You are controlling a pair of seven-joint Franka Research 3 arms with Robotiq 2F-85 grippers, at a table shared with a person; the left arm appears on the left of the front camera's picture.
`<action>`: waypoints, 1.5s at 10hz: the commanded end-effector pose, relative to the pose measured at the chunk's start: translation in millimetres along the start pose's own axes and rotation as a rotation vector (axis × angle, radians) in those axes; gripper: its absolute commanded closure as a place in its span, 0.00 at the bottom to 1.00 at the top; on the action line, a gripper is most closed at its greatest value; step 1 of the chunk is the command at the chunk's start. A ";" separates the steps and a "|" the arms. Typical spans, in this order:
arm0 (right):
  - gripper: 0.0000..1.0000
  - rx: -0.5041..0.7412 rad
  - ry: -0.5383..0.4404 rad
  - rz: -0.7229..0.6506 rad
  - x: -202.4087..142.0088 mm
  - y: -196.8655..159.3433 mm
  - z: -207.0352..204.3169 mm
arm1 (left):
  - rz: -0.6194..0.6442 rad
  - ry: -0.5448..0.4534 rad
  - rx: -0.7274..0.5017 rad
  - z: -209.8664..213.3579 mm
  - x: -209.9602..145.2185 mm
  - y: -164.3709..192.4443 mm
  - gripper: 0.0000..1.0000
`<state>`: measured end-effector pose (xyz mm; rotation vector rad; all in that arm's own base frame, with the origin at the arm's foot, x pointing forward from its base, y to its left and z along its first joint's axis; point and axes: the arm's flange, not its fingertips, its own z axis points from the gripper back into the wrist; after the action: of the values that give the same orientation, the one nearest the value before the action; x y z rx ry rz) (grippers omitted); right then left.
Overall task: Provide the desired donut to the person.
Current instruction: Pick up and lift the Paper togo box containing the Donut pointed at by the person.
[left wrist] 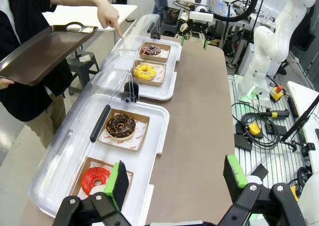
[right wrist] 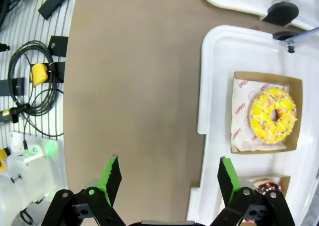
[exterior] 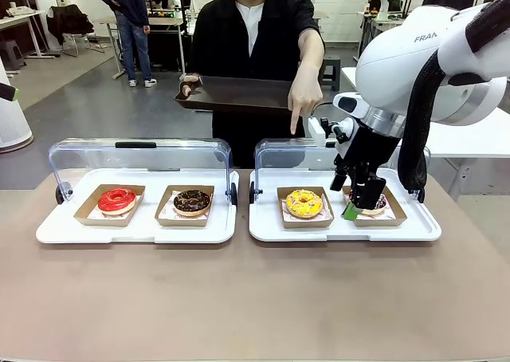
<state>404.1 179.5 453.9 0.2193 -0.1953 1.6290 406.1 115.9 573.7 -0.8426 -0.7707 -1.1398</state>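
The person (exterior: 251, 35) stands across the table, holding a dark serving tray (exterior: 235, 93) in one hand. The other hand's forefinger (exterior: 295, 123) points down behind the right white tray (exterior: 267, 228), roughly in line with the yellow sprinkled donut (exterior: 304, 202) (right wrist: 273, 115). Beside it lies a dark sprinkled donut (exterior: 374, 203) (left wrist: 151, 50). My right gripper (exterior: 360, 202) (right wrist: 168, 178) hangs open and holds nothing, above that tray's front edge near the dark sprinkled donut. My left gripper (left wrist: 177, 178) is open and holds nothing, high over the left end of the table, near the red donut (left wrist: 94, 178).
The left white tray (exterior: 48, 230) holds the red donut (exterior: 117, 199) and a chocolate donut (exterior: 191, 202), each in a cardboard box. Both trays' clear lids (exterior: 139, 159) stand tilted open at the back. Bare brown tabletop (exterior: 255, 298) lies in front. Cables and gear lie off the table's side (left wrist: 259, 129).
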 end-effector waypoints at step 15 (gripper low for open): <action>0.00 -0.025 0.158 -0.063 -5.7 -73.1 -93.1 | -0.003 -0.012 0.000 1.1 1.4 -0.2 0.00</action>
<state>471.0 202.9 371.1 0.1041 -0.0813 1.5516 406.2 115.9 573.7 -0.8427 -0.7706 -1.1397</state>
